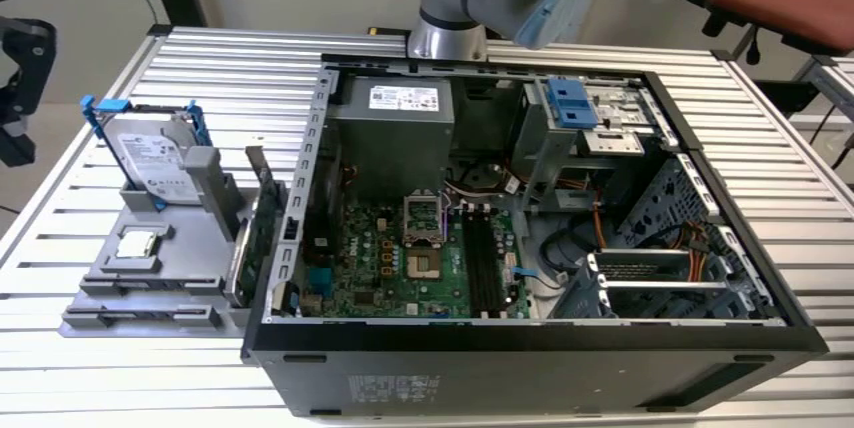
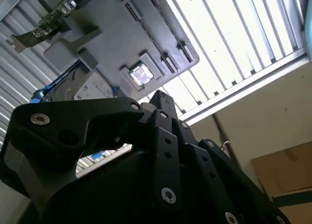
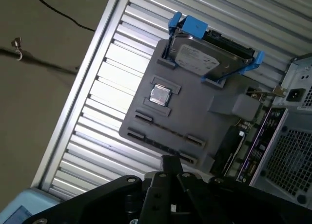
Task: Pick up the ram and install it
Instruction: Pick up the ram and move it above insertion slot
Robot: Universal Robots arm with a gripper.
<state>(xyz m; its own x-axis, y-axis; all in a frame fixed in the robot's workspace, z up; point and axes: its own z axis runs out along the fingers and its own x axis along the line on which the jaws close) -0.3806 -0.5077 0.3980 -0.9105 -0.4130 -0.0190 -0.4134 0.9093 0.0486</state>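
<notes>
Your table (image 1: pixel 80 368) carries the open computer case (image 1: pixel 534 368), lying with its board face up so the black slots (image 1: pixel 483 263) can be reached from above. On the exterior view's left, just beside the case, the gray tray (image 1: pixel 134 313) stands spare parts on edge for easy gripping. In the first wrist view, a thin dark strip across the tray looks like the ram (image 3: pixel 168 130), near the chip (image 3: pixel 160 95). The claw (image 3: pixel 169 160) hovers above the tray; it is clenched.
</notes>
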